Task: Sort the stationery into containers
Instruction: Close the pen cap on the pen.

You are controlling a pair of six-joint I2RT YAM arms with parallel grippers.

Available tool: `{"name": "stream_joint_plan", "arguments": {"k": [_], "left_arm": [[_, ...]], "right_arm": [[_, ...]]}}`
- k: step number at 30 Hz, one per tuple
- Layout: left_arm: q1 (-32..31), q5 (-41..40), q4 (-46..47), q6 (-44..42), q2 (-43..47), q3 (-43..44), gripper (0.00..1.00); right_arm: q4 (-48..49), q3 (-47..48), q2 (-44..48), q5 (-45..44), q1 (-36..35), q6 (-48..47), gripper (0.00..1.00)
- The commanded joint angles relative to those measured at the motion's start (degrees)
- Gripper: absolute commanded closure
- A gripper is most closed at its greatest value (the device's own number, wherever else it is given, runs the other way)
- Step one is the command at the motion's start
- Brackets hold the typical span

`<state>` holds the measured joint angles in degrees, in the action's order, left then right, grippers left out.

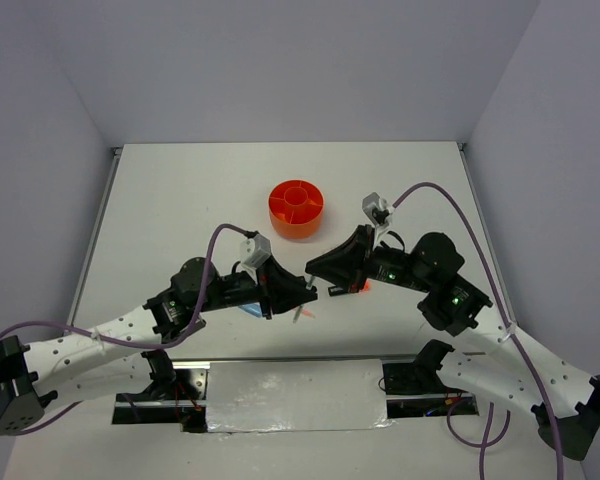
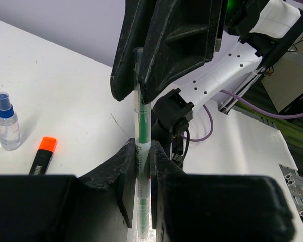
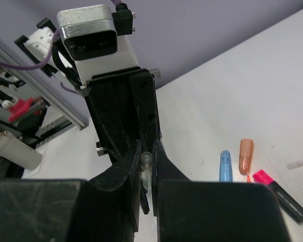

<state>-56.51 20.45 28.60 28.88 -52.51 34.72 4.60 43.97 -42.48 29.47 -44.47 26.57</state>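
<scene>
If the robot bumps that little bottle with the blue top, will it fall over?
Probably. The little bottle stands upright and looks tall for its narrow base, so a nudge could tip it. Its round body would likely roll afterwards. It looks like clear plastic, so it is probably light.

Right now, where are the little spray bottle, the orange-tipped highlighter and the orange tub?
spray bottle (image 2: 9,132), left wrist view, clear body.
orange-tipped highlighter (image 2: 48,144), left wrist view, orange cap.
orange tub (image 1: 296,229), top external view, outer wall.
</scene>
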Motion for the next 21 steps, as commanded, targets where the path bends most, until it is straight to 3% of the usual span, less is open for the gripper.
{"name": "stream_joint_plan", "arguments": {"k": [1,5,14,21], "left_arm": [[0.0,0.7,6.4,-0.1,2.0,1.0,1.0],[0.2,1.1,5.8,-1.9,2.4,3.9,1.0],[8.4,11.8,11.0,2.6,-0.7,8.3,1.0],[13.3,15.1,5.2,1.1,-0.6,13.7,1.0]], "right_arm": [[6.3,-4.4,0.0,0.9,-0.2,2.5,1.0],[10.1,-9.3,0.2,-1.3,-1.7,3.8,1.0],[9.8,-13.0,-5.5,-6.5,-8.6,0.0,1.0],[16.8,-19.3,-9.6,-7.0,-9.8,2.3,1.0]]}}
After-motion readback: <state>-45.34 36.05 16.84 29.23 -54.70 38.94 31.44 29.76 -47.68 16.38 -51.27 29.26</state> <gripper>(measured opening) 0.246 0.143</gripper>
